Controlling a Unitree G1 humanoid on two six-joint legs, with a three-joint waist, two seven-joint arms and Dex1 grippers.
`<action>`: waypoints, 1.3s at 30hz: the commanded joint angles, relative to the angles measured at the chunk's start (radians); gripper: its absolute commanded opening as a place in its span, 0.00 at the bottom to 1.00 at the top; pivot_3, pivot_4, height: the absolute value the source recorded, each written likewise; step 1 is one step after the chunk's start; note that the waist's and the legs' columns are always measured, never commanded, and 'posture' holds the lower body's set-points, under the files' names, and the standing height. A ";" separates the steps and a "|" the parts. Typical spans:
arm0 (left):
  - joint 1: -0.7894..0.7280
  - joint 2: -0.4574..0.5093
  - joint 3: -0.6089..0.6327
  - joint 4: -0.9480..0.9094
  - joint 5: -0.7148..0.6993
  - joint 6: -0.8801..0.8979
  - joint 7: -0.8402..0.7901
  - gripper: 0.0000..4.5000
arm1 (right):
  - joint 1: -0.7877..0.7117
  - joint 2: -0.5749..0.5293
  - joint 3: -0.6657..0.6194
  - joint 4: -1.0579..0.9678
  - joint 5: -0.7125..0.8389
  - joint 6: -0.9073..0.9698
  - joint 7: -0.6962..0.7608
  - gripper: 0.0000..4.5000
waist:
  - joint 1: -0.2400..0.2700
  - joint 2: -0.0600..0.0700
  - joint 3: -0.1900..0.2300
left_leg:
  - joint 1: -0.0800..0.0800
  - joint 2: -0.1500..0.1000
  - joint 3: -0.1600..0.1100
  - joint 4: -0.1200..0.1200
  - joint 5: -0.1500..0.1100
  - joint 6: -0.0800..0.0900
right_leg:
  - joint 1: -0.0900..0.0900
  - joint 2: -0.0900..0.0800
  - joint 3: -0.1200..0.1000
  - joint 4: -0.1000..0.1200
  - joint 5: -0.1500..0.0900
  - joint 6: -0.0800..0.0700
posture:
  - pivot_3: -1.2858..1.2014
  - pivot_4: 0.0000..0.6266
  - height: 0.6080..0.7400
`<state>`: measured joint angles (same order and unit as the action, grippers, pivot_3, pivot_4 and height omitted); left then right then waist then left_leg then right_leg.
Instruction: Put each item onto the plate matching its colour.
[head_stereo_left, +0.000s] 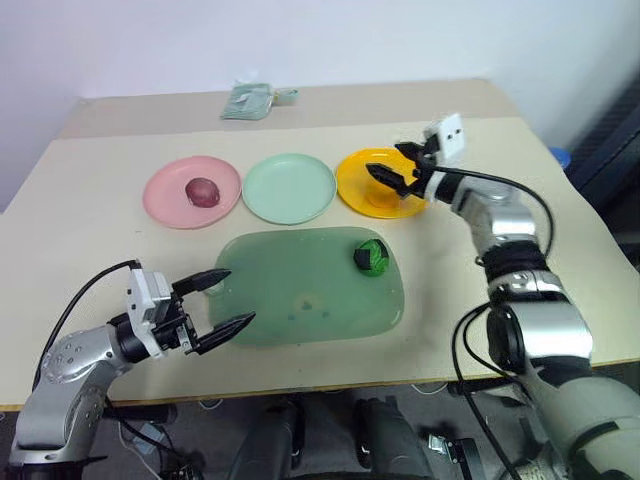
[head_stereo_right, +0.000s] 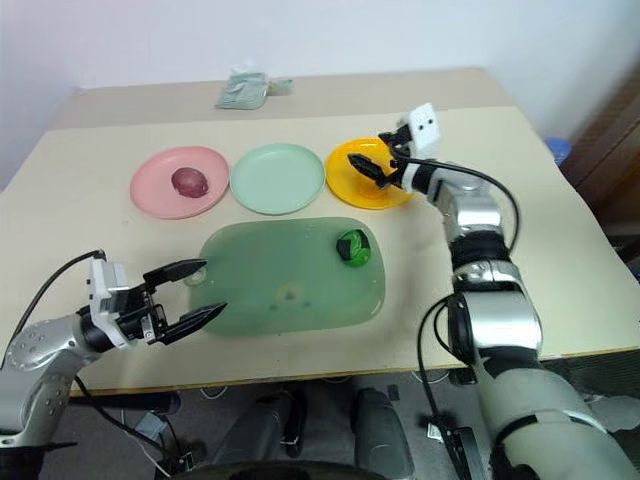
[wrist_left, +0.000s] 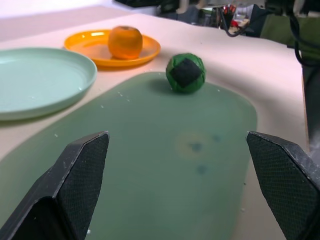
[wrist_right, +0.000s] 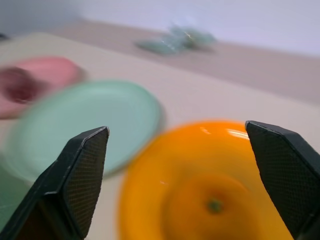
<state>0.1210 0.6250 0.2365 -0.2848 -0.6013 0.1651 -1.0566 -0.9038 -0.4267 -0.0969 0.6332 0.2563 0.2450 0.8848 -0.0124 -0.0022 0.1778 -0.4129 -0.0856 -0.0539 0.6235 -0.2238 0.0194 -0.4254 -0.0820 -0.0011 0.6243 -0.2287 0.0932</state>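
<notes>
Right tool (head_stereo_left: 400, 170) fingers apart, holding nothing, hovering over yellow plate (head_stereo_left: 352, 190); orange fruit (wrist_left: 125, 42) sits on that plate just below it. Left tool (head_stereo_left: 220, 303) fingers wide apart, empty, at near edge of green tray (head_stereo_left: 300, 310). Green ball (head_stereo_left: 371, 256) on tray, well beyond left tool. Purple-red ball (head_stereo_left: 202, 190) on pink plate (head_stereo_left: 160, 195); mint plate (head_stereo_left: 289, 188) bare.

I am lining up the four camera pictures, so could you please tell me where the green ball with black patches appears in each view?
Left eye view: green ball on the tray's far right corner.
Right eye view: same corner of the tray, below the yellow plate.
Left wrist view: centre, on the tray's far edge.
Right wrist view: not in it.
Shared landmark: the mint plate, seen in all four.
</notes>
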 joint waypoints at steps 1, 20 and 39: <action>-0.025 0.005 -0.011 0.017 -0.003 -0.011 -0.025 1.00 | 0.114 -0.046 0.005 -0.320 0.098 0.194 0.049 0.99 | 0.001 0.000 0.000 | 0.000 0.000 0.000 0.000 0.000 0.000 | 0.000 0.000 0.000 0.000 0.000 0.000 | 0.52 0.24 1.00; -0.110 0.020 -0.049 0.113 0.017 -0.025 -0.122 1.00 | 0.481 -0.079 0.122 -0.741 0.106 0.429 -0.108 0.99 | 0.004 0.000 0.000 | -0.002 0.001 0.000 0.004 0.000 0.001 | 0.000 -0.001 0.000 0.001 -0.003 -0.005 | 0.52 0.24 1.00; -0.024 0.002 -0.014 0.046 0.006 -0.017 -0.054 1.00 | 0.394 -0.014 0.157 -0.722 0.103 0.386 -0.137 0.50 | 0.001 0.000 0.000 | -0.002 0.001 0.000 0.004 -0.001 0.001 | 0.000 -0.001 -0.001 0.001 -0.003 -0.005 | 0.52 0.24 1.00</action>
<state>0.0877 0.6257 0.1917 -0.2038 -0.5836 0.1596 -1.1212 -0.4740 -0.4468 0.0717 -0.0723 0.3563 0.6680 0.7514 -0.0117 -0.0023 0.1778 -0.4149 -0.0845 -0.0536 0.6277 -0.2243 0.0200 -0.4259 -0.0828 -0.0018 0.6257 -0.2317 0.0885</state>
